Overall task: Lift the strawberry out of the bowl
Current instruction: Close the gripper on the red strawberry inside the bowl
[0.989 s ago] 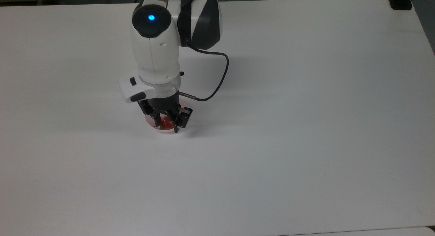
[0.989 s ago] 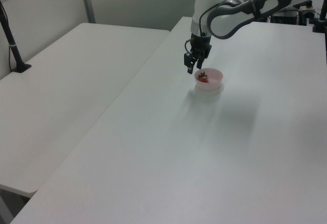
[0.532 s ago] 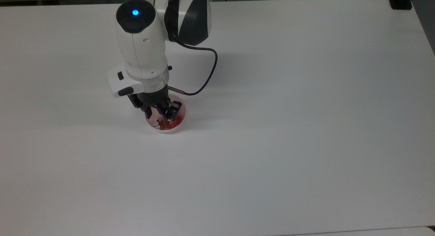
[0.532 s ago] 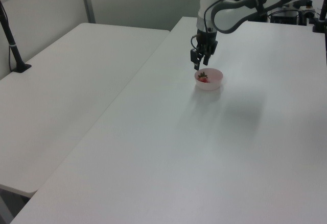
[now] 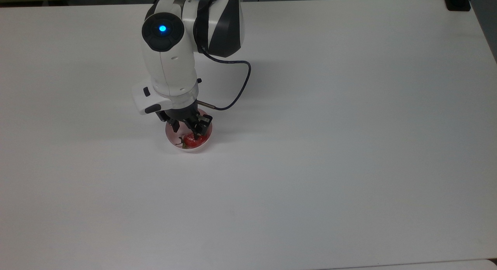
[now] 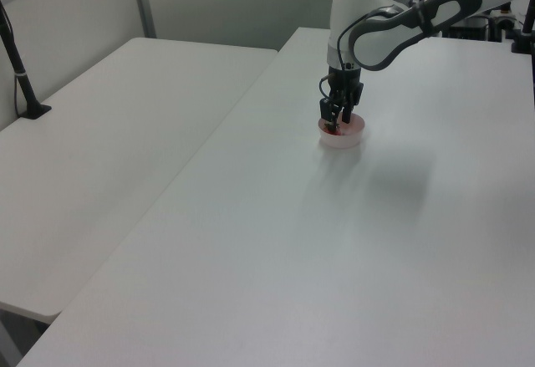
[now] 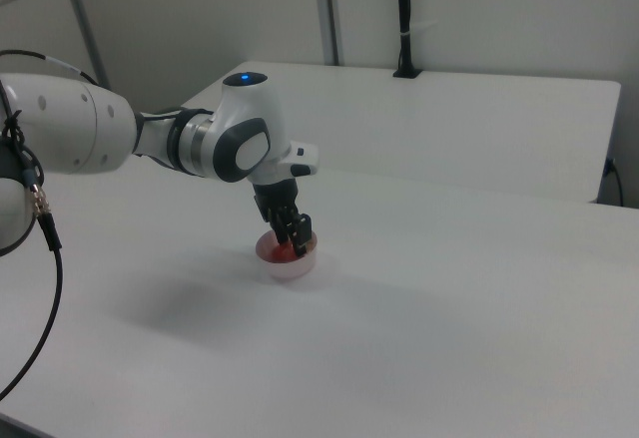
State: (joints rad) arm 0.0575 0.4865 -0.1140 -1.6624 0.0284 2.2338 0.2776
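We have the white table (image 5: pixel 349 145) spreading wide on every side of the pincer, and the arm (image 5: pixel 171 64) reaching down from above it. Straight beneath the pincer (image 5: pixel 188 129) sits the pale pink bowl (image 5: pixel 174 143), and our fingertips are down inside its rim now. In the right view the pincer (image 7: pixel 291 237) is sunk into the bowl (image 7: pixel 290 267) as well, and in the left view the pincer (image 6: pixel 338 116) hides part of the bowl (image 6: pixel 349 139).

The strawberry (image 5: pixel 190 140) lies on the bowl floor, directly under the fingertips and partly between them, its green stem poking out to the top view's left of the pincer. We see a sliver of the strawberry (image 7: pixel 283 250) in the right view too.

The jaws stand apart, straddling the fruit, with nothing gripped so far as we can make out.

So where are we? We judge the approach done and the descent nearly done. Closing on the strawberry and lifting it clear are left.

And compared with half a second ago, the pincer has dropped from just above the rim into the bowl and shifted over the fruit; a second ago it hung higher, off to the side. Bowl and strawberry have not moved.
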